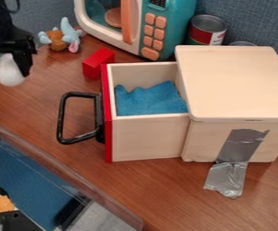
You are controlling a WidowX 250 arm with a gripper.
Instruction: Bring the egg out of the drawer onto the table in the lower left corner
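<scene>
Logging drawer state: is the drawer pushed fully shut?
No, the drawer juts from its box, showing the blue cloth inside.

We can read no words or numbers with any certainty. On the toy microwave (pixel 179 20), the small display (pixel 158 2) bears pale marks that may be digits, though they are too small for us to tell; the can's label (pixel 217 38) carries print we cannot make out.

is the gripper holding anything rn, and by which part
Yes, the gripper holds the white egg by its upper part, with the rounded lower end hanging free below the fingers.
</scene>
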